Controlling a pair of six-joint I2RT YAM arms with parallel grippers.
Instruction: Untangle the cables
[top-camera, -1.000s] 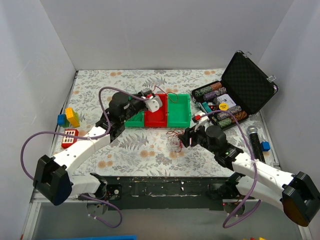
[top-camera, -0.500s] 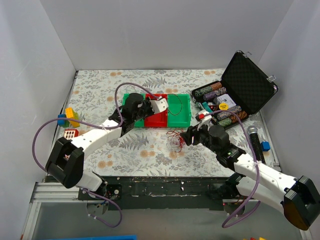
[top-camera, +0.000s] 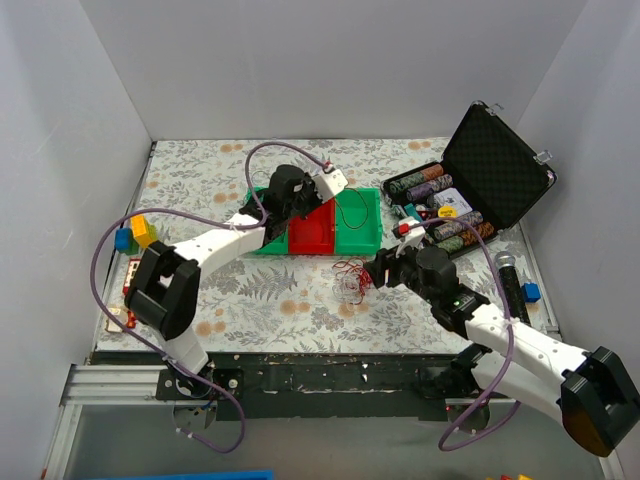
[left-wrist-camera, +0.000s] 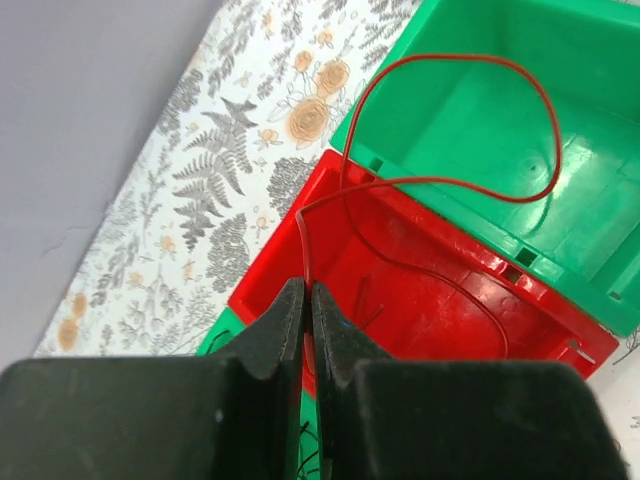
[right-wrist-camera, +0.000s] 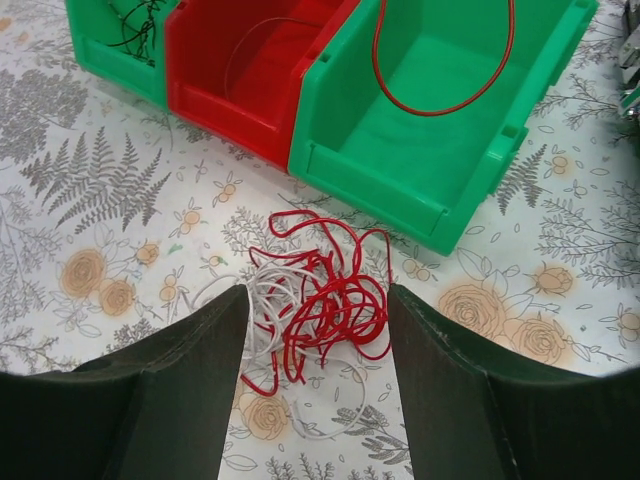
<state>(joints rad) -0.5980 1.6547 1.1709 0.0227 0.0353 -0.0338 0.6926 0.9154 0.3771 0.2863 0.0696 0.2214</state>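
A clump of thin red and white cables (right-wrist-camera: 320, 305) lies on the floral table in front of the bins; it also shows in the top view (top-camera: 349, 279). My right gripper (right-wrist-camera: 318, 345) is open, its fingers on either side of the clump. My left gripper (left-wrist-camera: 308, 300) is shut on one red cable (left-wrist-camera: 450, 185), which loops over the right green bin (left-wrist-camera: 560, 150) and the red bin (left-wrist-camera: 420, 300). In the top view the left gripper (top-camera: 333, 184) is above the bins. Black cables (right-wrist-camera: 135, 25) lie in the left green bin.
An open black case (top-camera: 470, 190) with poker chips stands at the right. A black microphone (top-camera: 510, 282) and a blue block lie near the right edge. Toy blocks (top-camera: 137, 236) sit at the left.
My left arm has come down, carrying the red cable lower over the red and right green bins. The right gripper stays at the clump.
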